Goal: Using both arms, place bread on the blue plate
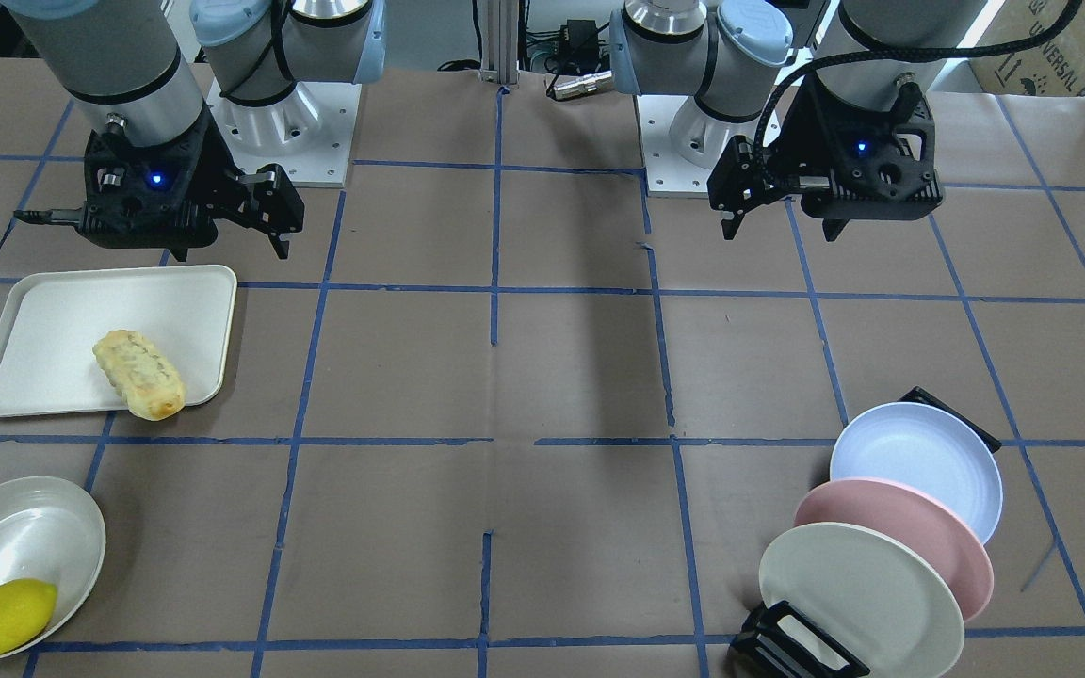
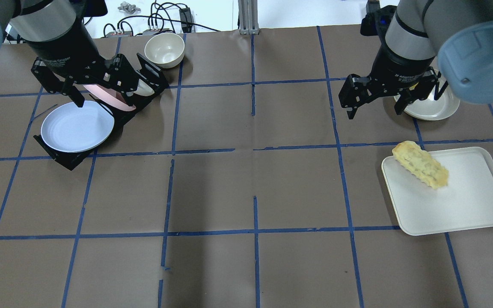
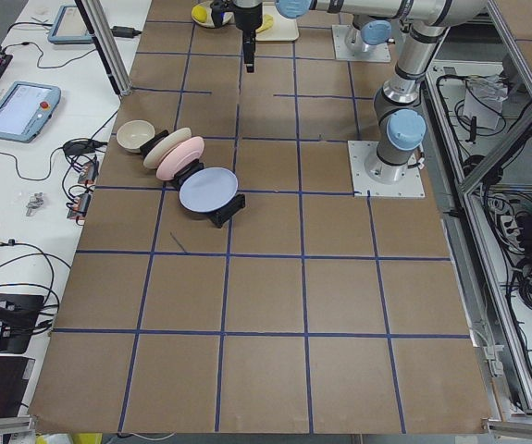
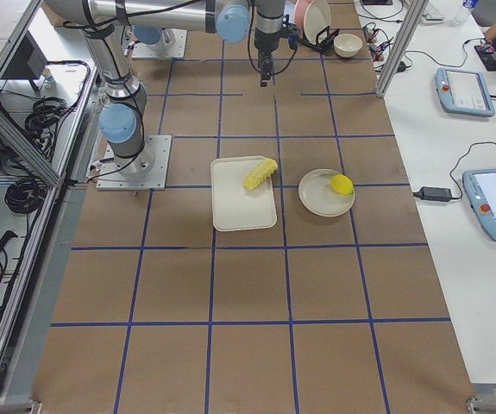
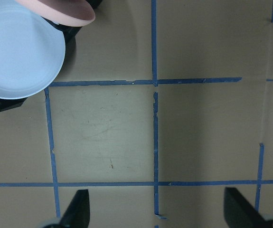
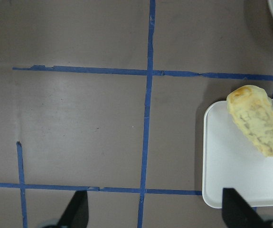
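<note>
On the table (image 2: 246, 192), right side: cream tray (image 2: 477, 214). Left side: black rack (image 2: 64, 160) with plates leaning in its slots.

- Blue plate (image 2: 77, 126) sits in the rack's front slot, tilted, with the pink plate (image 2: 105, 96) just behind it.
- Bread (image 2: 420, 165) lies diagonally at the tray corner nearest the table centre, one browned end riding over the rim.
- Right tool (image 2: 375, 110): fingers spread, empty, hanging above the table beside the tray.
- Left tool (image 2: 103, 102): fingers spread, empty, above the table beside the rack.

Judgement: nothing has been picked yet, so the step in hand is the approach.

- Right tool: turn the wrist so the fingers span the loaf's short width, come down at mid-length and close softly, since the crust looks crushable.
- Left tool: take the blue plate by its upper rim and draw it out along its lean, so the pink plate is not dragged.
</note>
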